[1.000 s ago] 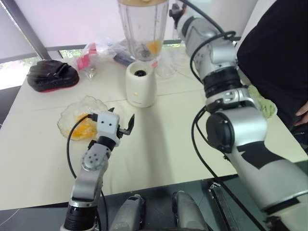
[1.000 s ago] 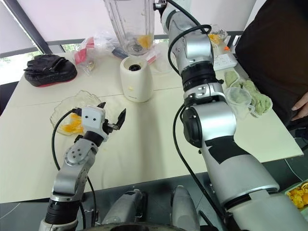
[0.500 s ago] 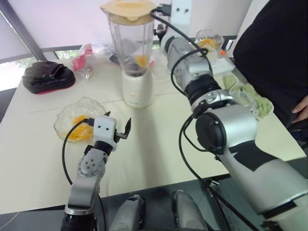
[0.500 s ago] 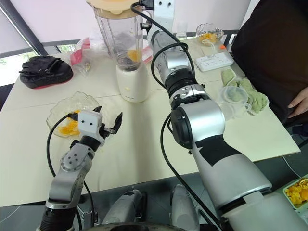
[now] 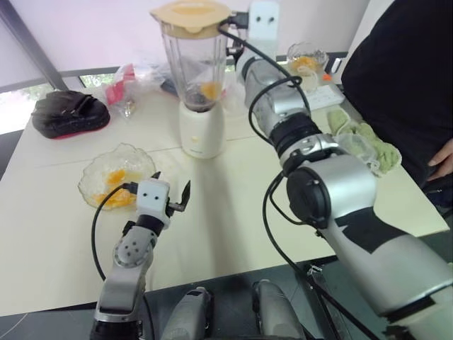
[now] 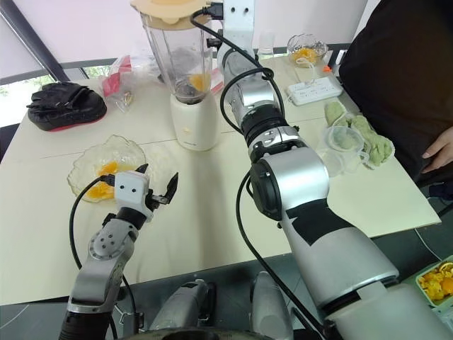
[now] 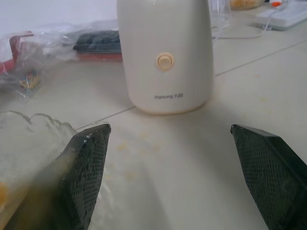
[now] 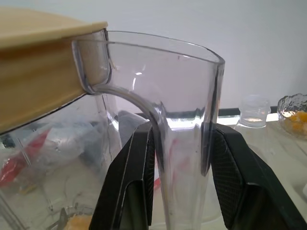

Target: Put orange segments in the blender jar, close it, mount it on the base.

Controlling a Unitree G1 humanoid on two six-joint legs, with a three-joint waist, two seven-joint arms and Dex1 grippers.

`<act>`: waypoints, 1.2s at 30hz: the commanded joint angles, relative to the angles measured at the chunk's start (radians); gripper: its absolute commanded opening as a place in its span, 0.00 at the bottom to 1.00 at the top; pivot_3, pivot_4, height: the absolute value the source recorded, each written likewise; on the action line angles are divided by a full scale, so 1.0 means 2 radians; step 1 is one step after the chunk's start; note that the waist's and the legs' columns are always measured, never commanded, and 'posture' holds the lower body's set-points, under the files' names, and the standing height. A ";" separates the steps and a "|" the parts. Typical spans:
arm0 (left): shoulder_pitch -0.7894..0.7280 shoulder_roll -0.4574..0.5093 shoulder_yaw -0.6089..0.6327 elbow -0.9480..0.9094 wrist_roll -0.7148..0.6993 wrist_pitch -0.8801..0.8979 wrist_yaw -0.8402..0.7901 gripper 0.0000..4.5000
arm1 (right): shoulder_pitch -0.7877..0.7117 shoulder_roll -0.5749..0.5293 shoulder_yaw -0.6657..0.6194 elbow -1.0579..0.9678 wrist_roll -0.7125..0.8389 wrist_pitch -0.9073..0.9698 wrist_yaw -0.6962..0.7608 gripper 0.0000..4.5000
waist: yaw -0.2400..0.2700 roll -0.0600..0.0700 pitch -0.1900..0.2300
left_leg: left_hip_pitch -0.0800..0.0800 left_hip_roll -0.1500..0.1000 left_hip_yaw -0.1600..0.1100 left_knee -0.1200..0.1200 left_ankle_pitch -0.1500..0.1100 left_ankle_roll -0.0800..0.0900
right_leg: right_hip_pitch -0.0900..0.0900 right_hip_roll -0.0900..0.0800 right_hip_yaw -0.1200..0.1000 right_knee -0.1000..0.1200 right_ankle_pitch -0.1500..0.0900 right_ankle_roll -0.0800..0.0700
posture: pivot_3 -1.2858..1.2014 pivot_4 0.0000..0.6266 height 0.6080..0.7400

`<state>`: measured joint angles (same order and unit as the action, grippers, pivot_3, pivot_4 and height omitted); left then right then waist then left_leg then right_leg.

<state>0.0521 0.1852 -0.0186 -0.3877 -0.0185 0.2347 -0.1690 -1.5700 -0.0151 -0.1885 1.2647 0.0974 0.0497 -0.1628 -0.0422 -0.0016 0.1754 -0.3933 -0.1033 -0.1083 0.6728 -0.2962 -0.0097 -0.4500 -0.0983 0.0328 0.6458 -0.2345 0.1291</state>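
Observation:
The clear blender jar (image 5: 192, 64) stands upright on its cream base (image 5: 202, 131), with the tan lid (image 5: 190, 10) on top and an orange segment (image 5: 209, 90) inside near the bottom. My right gripper (image 8: 180, 158) is shut on the jar's handle (image 8: 184, 143), one finger on each side. My left gripper (image 5: 172, 184) hovers open and empty over the table in front of the base (image 7: 165, 62). It is just right of a glass bowl (image 5: 138, 157) holding orange segments (image 5: 117, 197).
A black bag (image 5: 67, 113) and plastic packets (image 5: 127, 78) lie at the back left. A power strip (image 5: 322, 95), a small bowl of orange (image 5: 304, 60), a plastic cup (image 5: 354, 145) and green cloth (image 5: 375, 138) sit on the right. A person in black (image 5: 403, 71) stands there.
The jar, held above the base a second ago, has come down onto it. My left gripper has drawn back slightly toward the table's front edge. The camera view has shifted.

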 commanded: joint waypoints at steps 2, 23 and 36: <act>0.003 0.003 -0.001 -0.006 0.005 -0.019 -0.002 0.93 | -0.003 0.003 0.007 -0.009 -0.012 -0.016 -0.004 0.36 | 0.000 0.000 0.000 | 0.000 0.000 0.000 0.000 0.000 0.000 | 0.000 0.000 0.000 0.000 0.000 0.000 | 0.52 0.24 1.00; 0.001 0.002 -0.007 0.002 0.005 -0.023 -0.011 0.94 | 0.051 0.011 0.024 -0.033 -0.028 0.001 0.007 0.98 | -0.002 0.000 0.000 | 0.000 0.000 0.000 0.000 0.000 0.000 | 0.000 0.000 0.000 0.000 0.000 0.000 | 0.52 0.24 1.00; -0.021 0.018 0.010 -0.029 -0.030 0.001 -0.046 0.94 | 0.474 -0.098 0.084 -0.707 0.067 0.227 0.234 0.98 | 0.005 0.000 -0.001 | 0.000 0.000 -0.001 0.002 0.000 0.000 | 0.001 0.000 0.000 0.000 0.000 0.000 | 0.52 0.24 1.00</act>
<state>0.0223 0.2143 -0.0148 -0.3921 -0.0566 0.2360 -0.2451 -0.6223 -0.1855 -0.0128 0.0420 0.1721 0.4579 0.2418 -0.0329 -0.0009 0.1744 -0.3930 -0.1037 -0.1097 0.6759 -0.2967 -0.0089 -0.4479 -0.0982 0.0318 0.6459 -0.2344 0.1294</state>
